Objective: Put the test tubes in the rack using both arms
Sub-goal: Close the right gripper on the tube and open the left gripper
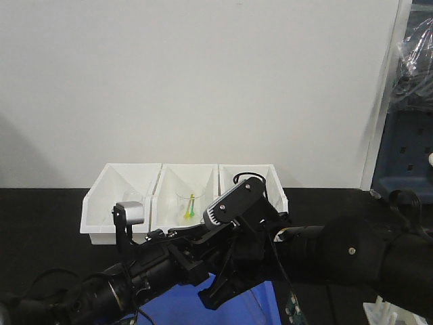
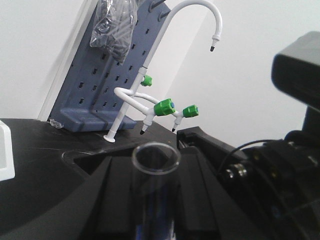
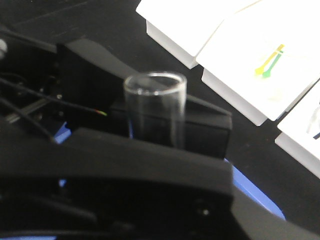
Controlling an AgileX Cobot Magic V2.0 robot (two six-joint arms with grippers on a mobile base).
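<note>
White wall behind, black tabletop (image 1: 40, 210) below, blue mat (image 1: 169, 308) at the near edge under the arms.

The test tube (image 2: 156, 159) is clear glass, its open rim facing the left wrist camera. Its body runs down between the fingers of the left gripper (image 2: 155, 205), which sit clenched on its sides. The right wrist view also shows a test tube (image 3: 155, 102), rim toward the camera, pinched between the fingers of the right gripper (image 3: 156, 132). One shared tube or two: cannot tell. In the front view both grippers meet over the mat, and the arms hide the glass.

The rack (image 1: 384, 313) shows only as a sliver of white pegs at the bottom right corner of the front view, apart from the grippers. Its holes are out of view, so seated tubes, if any, cannot be counted.

Farther out, three white bins (image 1: 122, 183) stand against the wall, the middle one holding a beaker (image 1: 190, 203) with yellow and green bits. The left wrist view shows a white gooseneck tap (image 2: 192, 12) with green valves and a blue pegboard (image 2: 112, 87).

Progress, judged: mid-transfer. Glass is off the table and in hand, and this looks like a handover between arms. Left to do: one gripper lets go, the other carries to the rack and lowers the rounded end into a hole.
</note>
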